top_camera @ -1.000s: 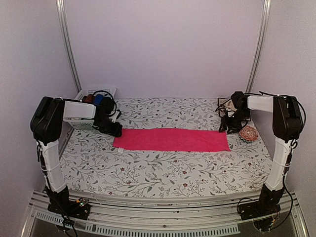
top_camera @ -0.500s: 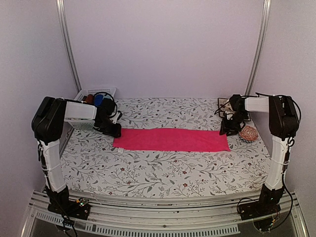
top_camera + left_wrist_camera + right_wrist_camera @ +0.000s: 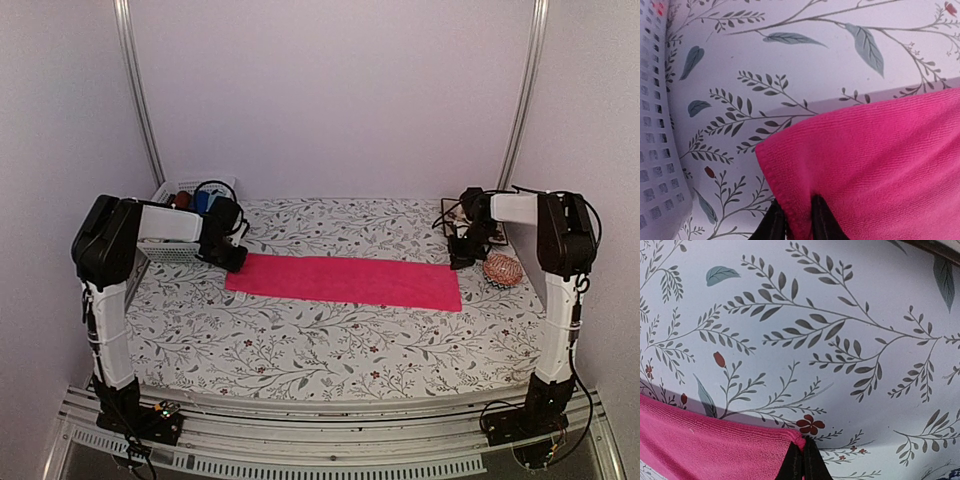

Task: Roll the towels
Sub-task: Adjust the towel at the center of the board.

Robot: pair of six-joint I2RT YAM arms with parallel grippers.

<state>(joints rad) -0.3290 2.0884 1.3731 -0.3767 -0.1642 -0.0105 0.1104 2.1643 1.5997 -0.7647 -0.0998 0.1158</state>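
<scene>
Looking down from the top camera, we see one hot pink towel (image 3: 345,281) spread flat as a long strip across the middle of the floral table cover (image 3: 330,350), its long side running left to right. The left gripper (image 3: 232,258) sits at the towel's far left corner and the right gripper (image 3: 460,258) at its far right corner, both low on the table, with both arms reaching in from the sides.

In the left wrist view, two dark fingers (image 3: 774,225) are closed to a narrow gap with the towel's hemmed edge pinched between them, close to the corner. The cloth fills the right and near part of that view, and the corner is raised slightly, throwing a shadow on the cover.

In the right wrist view, the fingers (image 3: 790,462) are pressed fully together right at the tip of the towel's corner, and we read the pink fabric as caught between them. The cloth runs off to the left of that view.

A white perforated basket (image 3: 185,187) sits at the far left, just beyond the left gripper, with a blue roll (image 3: 203,200) and a dark red roll (image 3: 180,200) in it. A round red-orange woven pad (image 3: 502,270) lies just right of the towel's right end, not touching it.
</scene>
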